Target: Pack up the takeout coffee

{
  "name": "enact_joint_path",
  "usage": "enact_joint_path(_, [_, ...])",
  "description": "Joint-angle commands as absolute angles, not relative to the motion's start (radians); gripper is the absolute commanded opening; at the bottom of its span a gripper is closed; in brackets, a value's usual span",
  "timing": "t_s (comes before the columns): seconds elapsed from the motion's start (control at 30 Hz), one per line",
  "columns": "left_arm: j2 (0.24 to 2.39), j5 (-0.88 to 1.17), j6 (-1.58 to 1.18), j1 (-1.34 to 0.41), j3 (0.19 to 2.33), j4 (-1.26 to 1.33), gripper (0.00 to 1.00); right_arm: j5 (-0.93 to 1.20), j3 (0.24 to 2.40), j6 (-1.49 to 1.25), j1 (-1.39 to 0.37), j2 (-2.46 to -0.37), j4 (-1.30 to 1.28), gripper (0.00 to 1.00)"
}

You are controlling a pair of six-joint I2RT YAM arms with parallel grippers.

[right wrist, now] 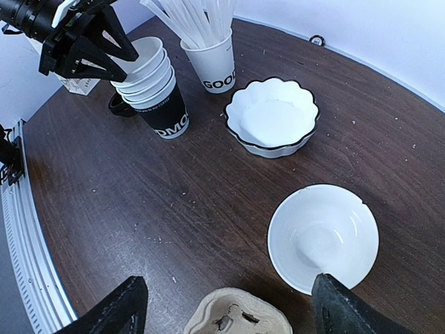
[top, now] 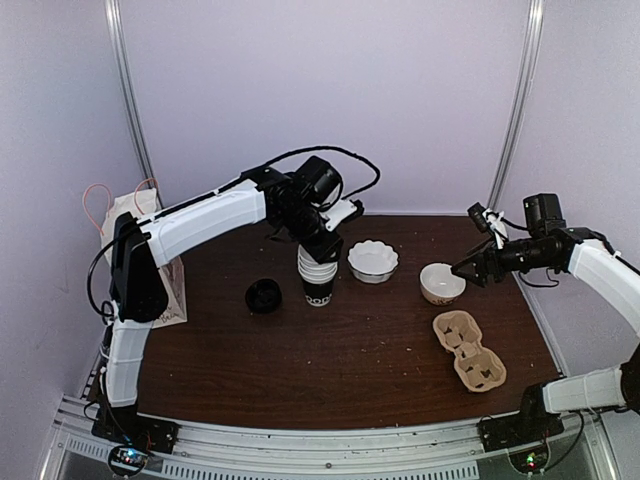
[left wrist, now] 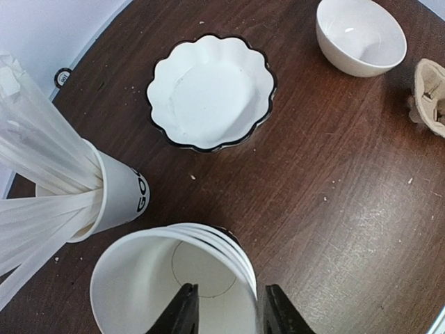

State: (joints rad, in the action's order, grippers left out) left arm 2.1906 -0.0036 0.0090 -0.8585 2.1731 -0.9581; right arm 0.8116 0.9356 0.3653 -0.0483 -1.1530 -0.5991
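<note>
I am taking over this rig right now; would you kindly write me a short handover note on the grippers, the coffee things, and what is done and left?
Left gripper: jaws astride the rim of the top white cup; I cannot tell whether it is pinched.
Right gripper: open, empty, hovering near the cream bowl and cardboard carrier.
Black cup: upright mid-table, with white cups nested inside it. The black lid lies on the table to its left.
Done: nothing packed.
Left: lift out the white cups, lid the black cup, pack it.
</note>
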Motion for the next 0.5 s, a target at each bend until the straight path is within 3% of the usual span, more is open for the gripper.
enact_joint_path(0.0, [2.202,0.053,-0.029,-0.861,2.213,-0.996,0.39,0.806,0.925,0.387,-0.044,-1.131,-0.597,0.85])
enact_joint_path(0.07, [2.197,0.062,-0.039,-0.861,2.207,-1.003,0.43,0.805,0.926,0.39,-0.044,-1.134,-0.597,0.85])
enact_joint_path(0.37, [2.203,0.047,-0.032,-0.861,2.195,-1.019,0.24,0.813,0.93,0.391,-0.043,-1.146,-0.603,0.86])
enact_joint_path(0.47, [2.203,0.045,-0.03,-0.861,2.196,-1.02,0.23,0.811,0.93,0.393,-0.044,-1.144,-0.604,0.86])
